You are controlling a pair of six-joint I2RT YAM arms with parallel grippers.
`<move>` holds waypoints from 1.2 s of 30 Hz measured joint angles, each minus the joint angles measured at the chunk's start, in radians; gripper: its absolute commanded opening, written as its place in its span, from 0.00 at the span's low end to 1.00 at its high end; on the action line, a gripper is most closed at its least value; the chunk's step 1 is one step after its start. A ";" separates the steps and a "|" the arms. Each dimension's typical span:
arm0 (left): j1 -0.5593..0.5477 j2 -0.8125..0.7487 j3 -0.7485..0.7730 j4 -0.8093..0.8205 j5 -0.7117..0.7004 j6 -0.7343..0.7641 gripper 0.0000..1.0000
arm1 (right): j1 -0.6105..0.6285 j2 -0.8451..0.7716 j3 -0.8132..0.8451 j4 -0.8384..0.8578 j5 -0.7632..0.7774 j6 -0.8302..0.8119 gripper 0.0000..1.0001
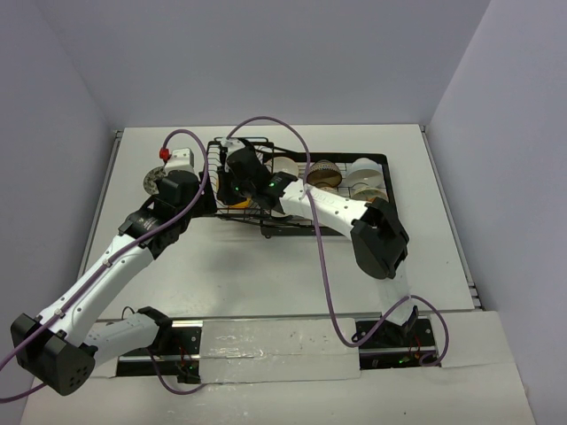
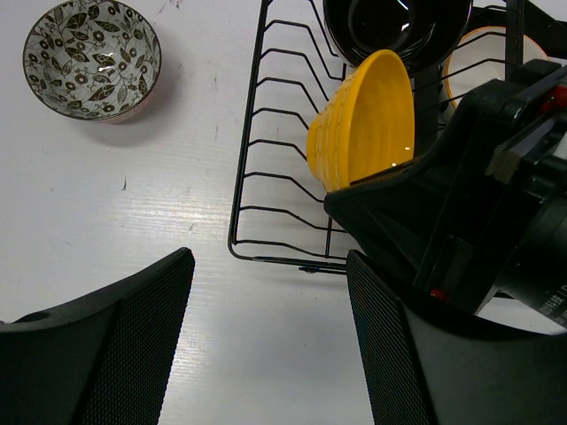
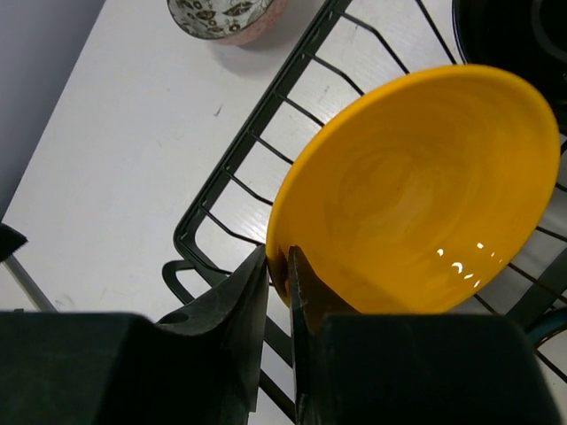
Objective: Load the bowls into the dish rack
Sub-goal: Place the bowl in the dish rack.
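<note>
My right claw (image 3: 279, 258) is pinching narrowly on the rim of the glossy, round orange-yellow bowl (image 3: 416, 195), tilting it on edge over the black wire dish rack (image 3: 188, 221). If it isn't seating between wires, I'm risking it toppling.

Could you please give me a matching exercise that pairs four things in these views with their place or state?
Things:
1. yellow bowl
2. leaf-patterned bowl
3. black bowl
4. left gripper

Places or states:
A. open, holding nothing
B. resting in the dish rack, no gripper on it
C. on the table, outside the dish rack
D. tilted over the dish rack, rim between the fingers of the right gripper

Pairs: 1-D, 2-C, 3-B, 4-A
</note>
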 measured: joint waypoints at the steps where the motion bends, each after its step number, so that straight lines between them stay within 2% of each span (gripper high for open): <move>1: 0.000 0.000 0.000 0.000 0.000 0.000 0.75 | 0.000 -0.001 -0.006 0.000 0.000 -0.001 0.25; 14: 0.000 0.000 0.000 0.000 0.000 0.000 0.75 | 0.001 -0.099 -0.013 -0.037 0.044 -0.048 0.40; 20: 0.000 0.000 0.000 0.000 -0.003 0.000 0.75 | 0.001 -0.173 -0.010 -0.046 0.061 -0.068 0.41; 24: 0.000 -0.006 0.000 0.000 -0.035 -0.002 0.75 | 0.001 -0.164 0.017 -0.063 0.060 -0.075 0.41; 28: 0.000 -0.034 0.000 -0.001 -0.099 -0.013 0.76 | -0.001 -0.113 0.107 -0.100 0.064 -0.079 0.42; 32: 0.000 -0.061 0.000 0.000 -0.141 -0.024 0.76 | -0.022 -0.013 0.267 -0.163 0.059 -0.078 0.43; 36: 0.000 -0.062 0.000 -0.001 -0.163 -0.031 0.76 | -0.076 0.133 0.494 -0.226 0.055 -0.082 0.51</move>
